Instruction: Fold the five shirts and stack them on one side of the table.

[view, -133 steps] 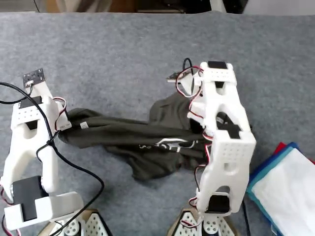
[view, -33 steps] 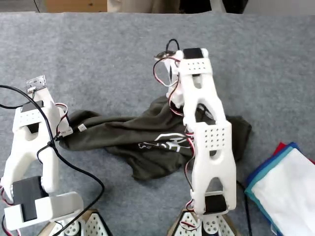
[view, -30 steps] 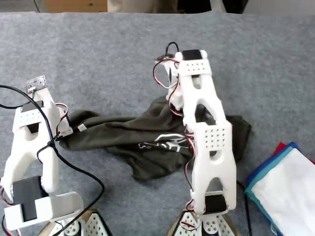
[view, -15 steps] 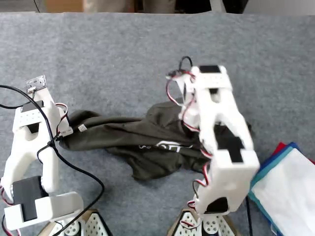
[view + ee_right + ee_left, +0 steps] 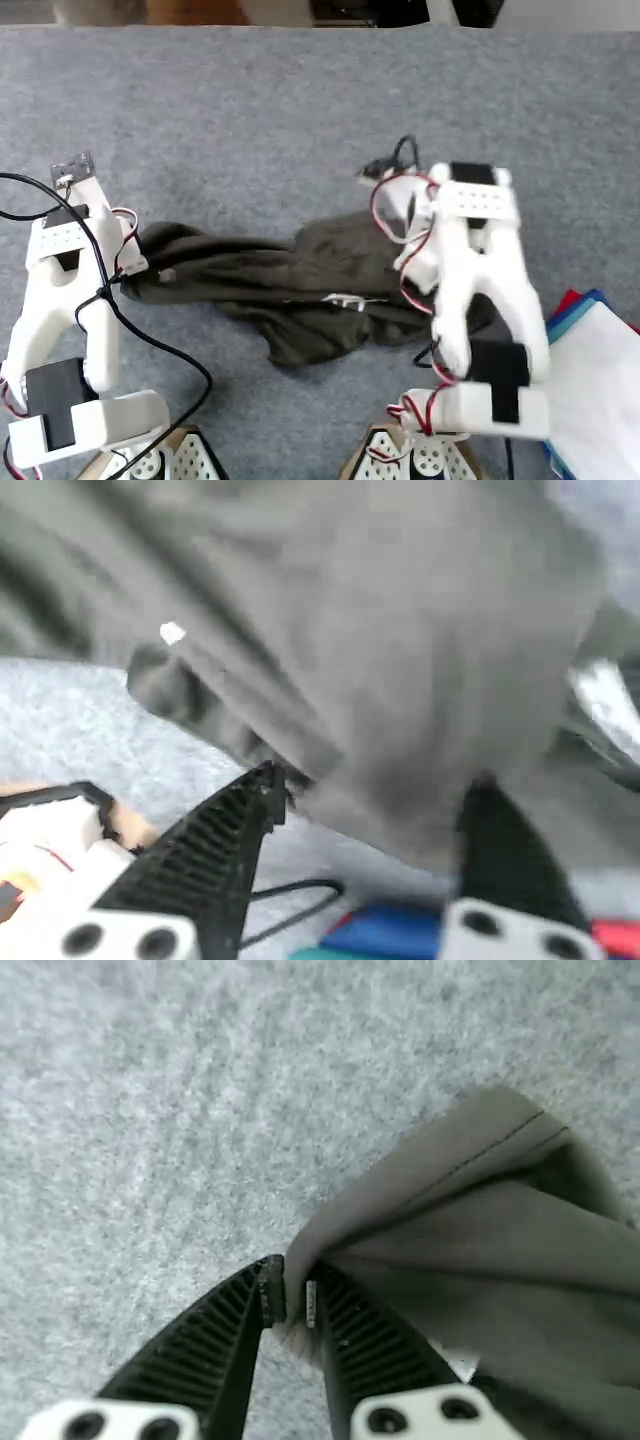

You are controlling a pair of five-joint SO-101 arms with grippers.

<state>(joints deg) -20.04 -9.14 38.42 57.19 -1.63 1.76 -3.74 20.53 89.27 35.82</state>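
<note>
We see the dark shirt point(image 5: 300, 285) lying crumpled on the grey desk point(image 5: 250, 120), and what matters most is how it runs. Its long axis goes left to right, stretched into a rope-like band between the two arms. A looser lobe sags toward the near edge at mid-length.

The left tool point(image 5: 290, 1300) sits at the shirt's far-left end, its jaws pinched almost together on a folded edge of the cloth, so that end is held. The right tool point(image 5: 375, 785) is over the shirt's right-hand bulk with its jaws spread wide and nothing clamped between them. Fabric lies just beyond its fingertips.

We judge that the right arm is the one nearer the free end. A grasp there would put the two tools at opposite ends of the long axis, ready to pull the shirt flat.

The folded stack point(image 5: 600, 370) sits at the near right corner, just beside the right arm's base, and that arm is the closer one to it.
</note>
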